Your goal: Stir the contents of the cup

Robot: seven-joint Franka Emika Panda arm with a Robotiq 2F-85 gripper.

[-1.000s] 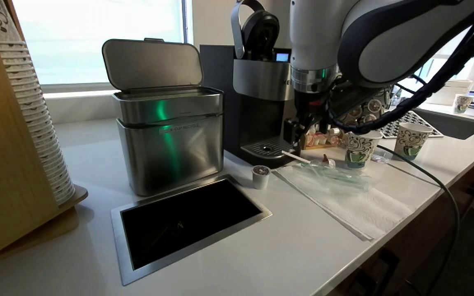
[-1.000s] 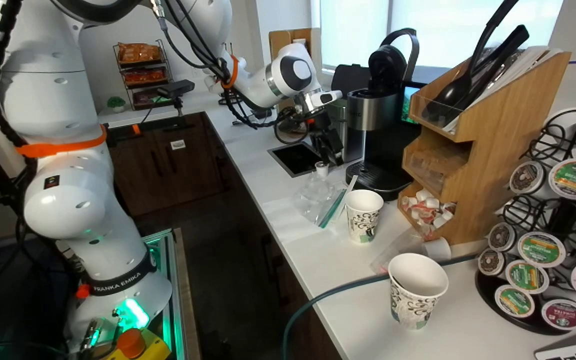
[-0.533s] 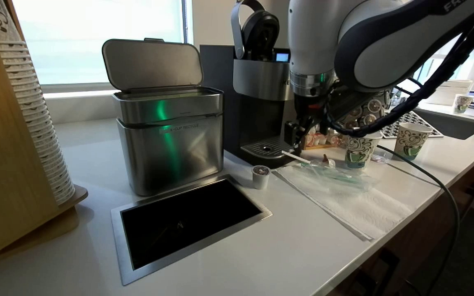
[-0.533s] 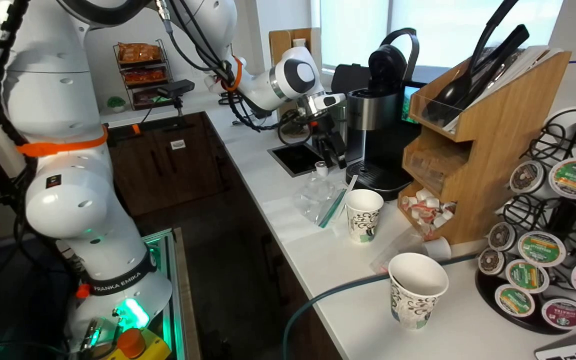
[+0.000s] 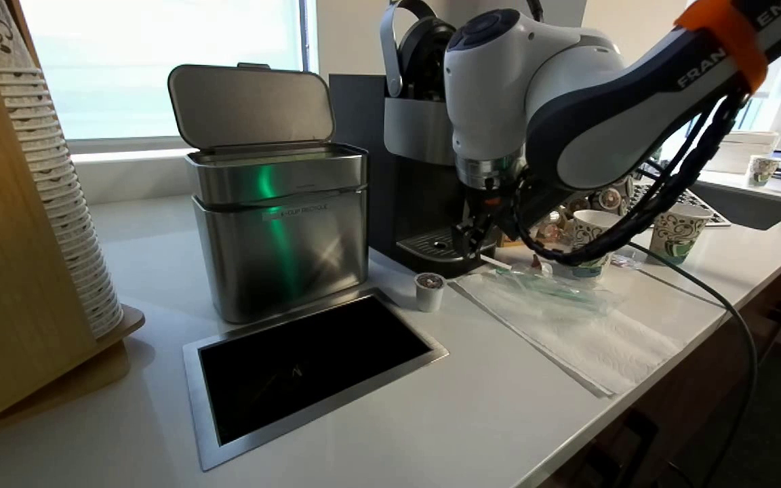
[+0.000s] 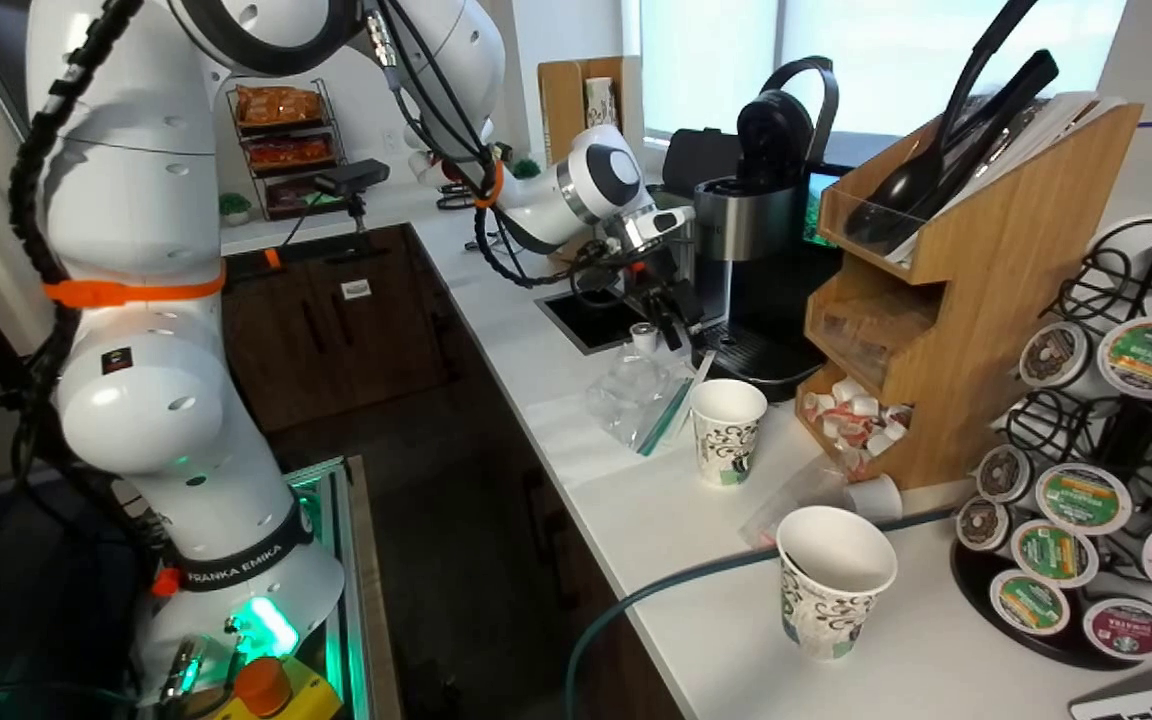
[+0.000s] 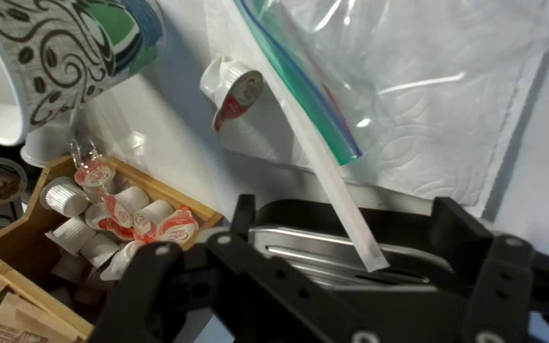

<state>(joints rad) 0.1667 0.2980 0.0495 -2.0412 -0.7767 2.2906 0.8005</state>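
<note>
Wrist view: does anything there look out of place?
Yes: one creamer tub lies loose beside the white stick; odd, since similar tubs sit in the wooden bin. Whether it's been opened, I can't tell.

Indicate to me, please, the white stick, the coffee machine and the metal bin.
White stick (image 7: 315,155), wrist view: near its middle.
Coffee machine (image 6: 748,225), in an exterior view: silver housing.
Metal bin (image 5: 285,251), in an exterior view: front wall.
</note>
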